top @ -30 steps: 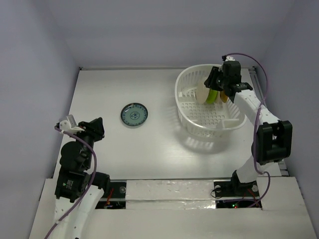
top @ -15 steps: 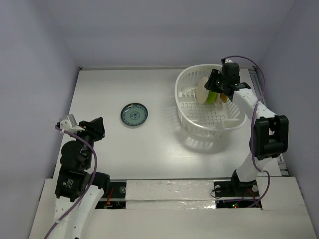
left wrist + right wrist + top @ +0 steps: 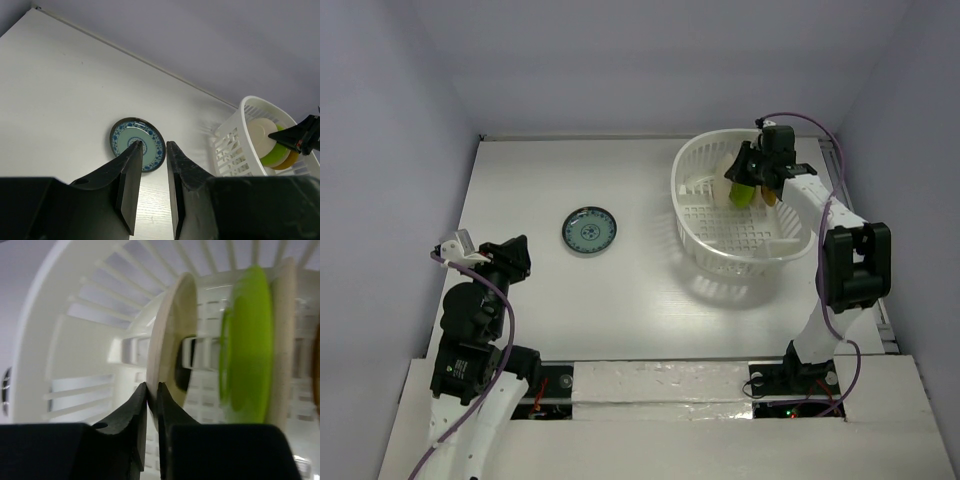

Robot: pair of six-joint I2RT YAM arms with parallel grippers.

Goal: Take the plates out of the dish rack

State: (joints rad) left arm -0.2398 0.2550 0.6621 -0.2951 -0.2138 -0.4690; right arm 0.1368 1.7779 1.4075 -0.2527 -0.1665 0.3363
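The white dish rack (image 3: 740, 262) stands at the back right. Upright in it are a cream plate (image 3: 172, 330), a lime green plate (image 3: 247, 340) and a beige plate (image 3: 284, 340), with an orange one (image 3: 770, 196) behind them. My right gripper (image 3: 152, 390) is shut on the cream plate's rim, reaching into the rack (image 3: 65, 315) from above (image 3: 740, 172). A teal-patterned plate (image 3: 589, 230) lies flat on the table. My left gripper (image 3: 520, 258) hovers open near the front left, empty, and the teal plate (image 3: 122, 137) shows beyond its fingertips.
The white table ends at a back wall and side walls close to the rack. From the left wrist view the rack (image 3: 227, 137) sits to the right of the teal plate, with open table between them.
My right gripper has shifted a little left over the rack and closed on the cream plate's rim. The left arm and teal plate have not moved.
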